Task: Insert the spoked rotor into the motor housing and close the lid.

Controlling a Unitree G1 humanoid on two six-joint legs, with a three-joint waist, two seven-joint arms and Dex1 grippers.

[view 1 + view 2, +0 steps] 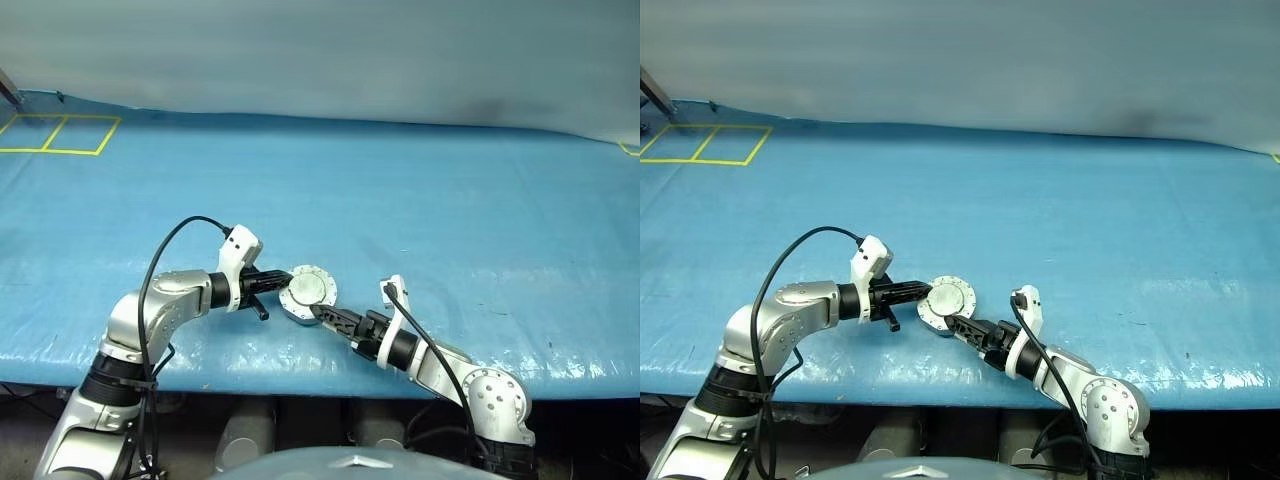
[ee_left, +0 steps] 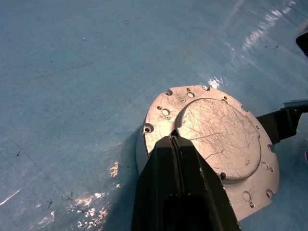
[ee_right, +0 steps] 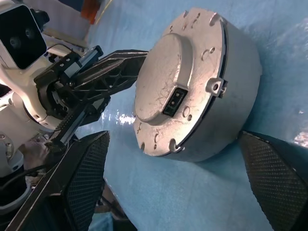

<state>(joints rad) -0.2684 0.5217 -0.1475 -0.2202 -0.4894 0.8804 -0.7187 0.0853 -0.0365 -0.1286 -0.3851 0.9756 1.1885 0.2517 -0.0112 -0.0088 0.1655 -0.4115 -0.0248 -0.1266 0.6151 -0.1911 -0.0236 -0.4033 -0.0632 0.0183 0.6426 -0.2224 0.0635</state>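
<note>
Two black-fingered tools meet at one round silver motor housing [image 1: 307,293], which sits on a blue-covered bench [image 1: 420,200] close to its near edge, roughly midway along it. Its lid [image 2: 219,137] is down, plain scratched grey face up, ringed by a flange with small holes. Left tool [image 1: 280,282] comes in from the left with its fingers pressed together, tips resting on the lid's flange at the housing's left edge. Right tool [image 1: 322,314] comes in from the near right with its mesh-faced fingers [image 3: 89,175] spread wide, one on each side of the housing's wall, neither clearly touching it. Beyond the housing the blue cover runs far back and out to both sides. Yellow tape squares [image 1: 55,134] mark the far left corner.
</note>
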